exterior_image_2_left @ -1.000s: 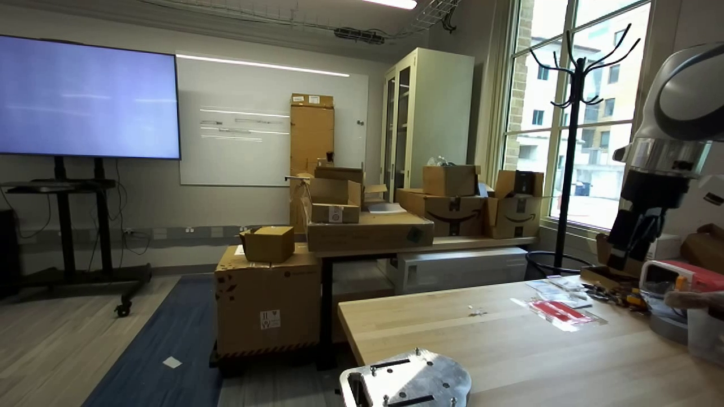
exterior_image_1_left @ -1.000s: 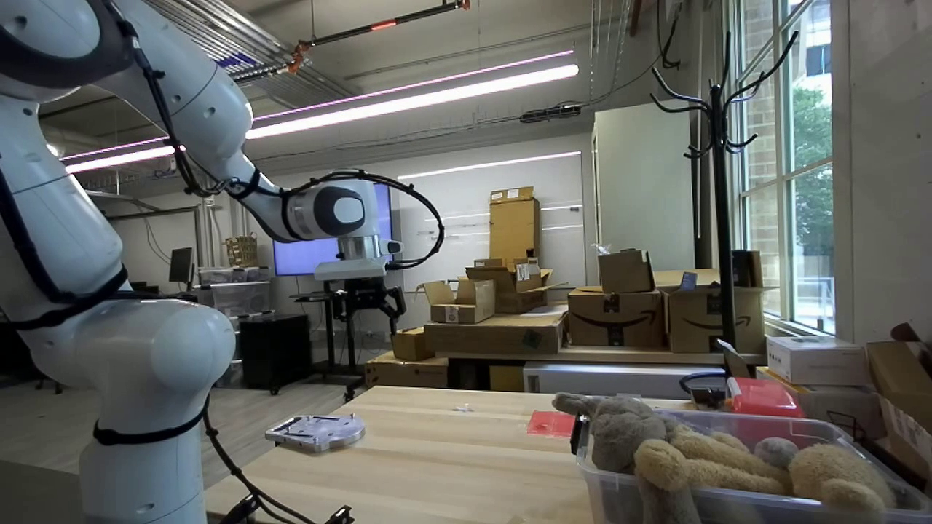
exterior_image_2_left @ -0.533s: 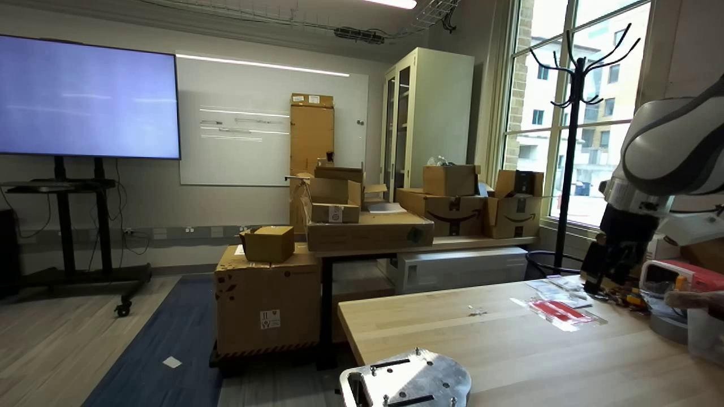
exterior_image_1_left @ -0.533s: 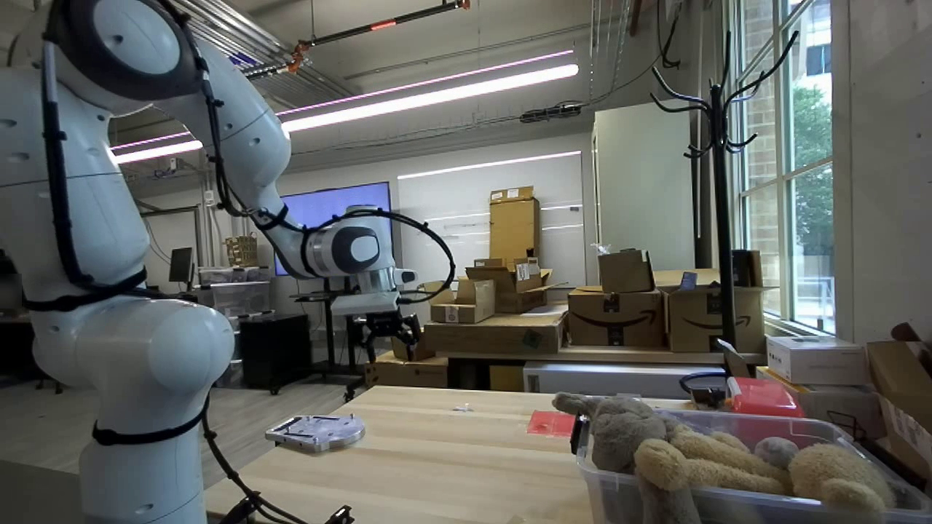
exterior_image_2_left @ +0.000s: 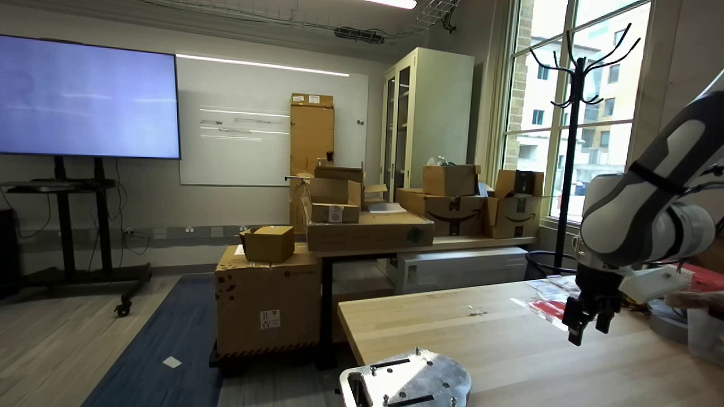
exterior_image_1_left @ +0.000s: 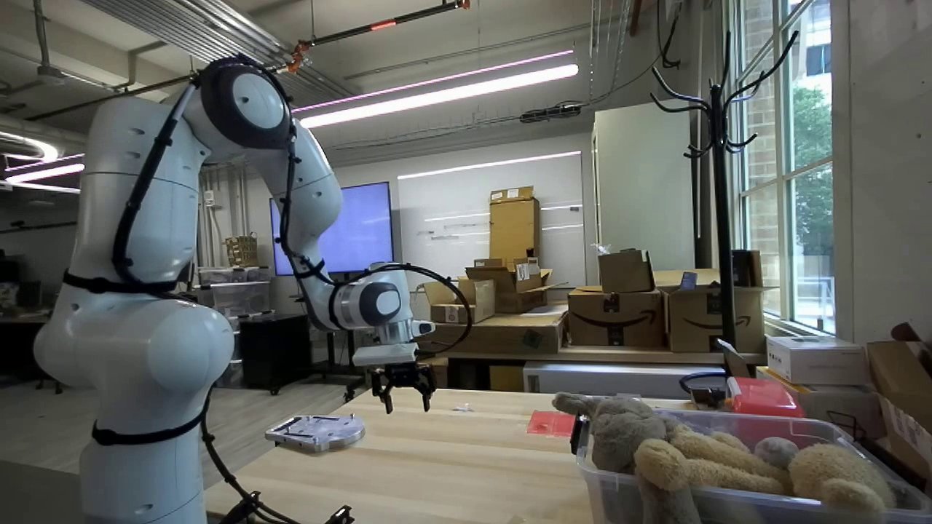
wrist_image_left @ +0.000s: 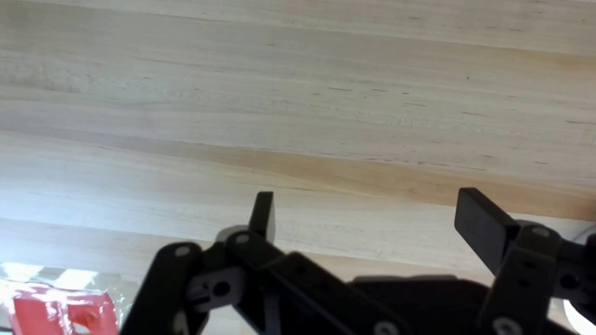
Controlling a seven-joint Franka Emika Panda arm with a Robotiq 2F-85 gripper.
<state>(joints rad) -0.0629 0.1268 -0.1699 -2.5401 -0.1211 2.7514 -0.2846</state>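
Observation:
My black gripper is open and empty, fingers pointing down above the pale wooden table. It also shows in an exterior view and in the wrist view. Only bare wood shows between its wide-apart fingertips. A red flat packet in clear wrap lies at the lower left of the wrist view, and shows in both exterior views; the gripper partly covers it in one of them. A white round edge shows at the lower right of the wrist view, mostly hidden.
A metal plate with bolts lies at the table edge near the arm base. A clear bin holds plush toys. A small clear scrap lies on the table. Cardboard boxes and a black coat rack stand behind.
The arm has swung and lowered. The gripper has moved down and right in an exterior view, down and left where the window is behind it, and is now over the table. Other things are still.

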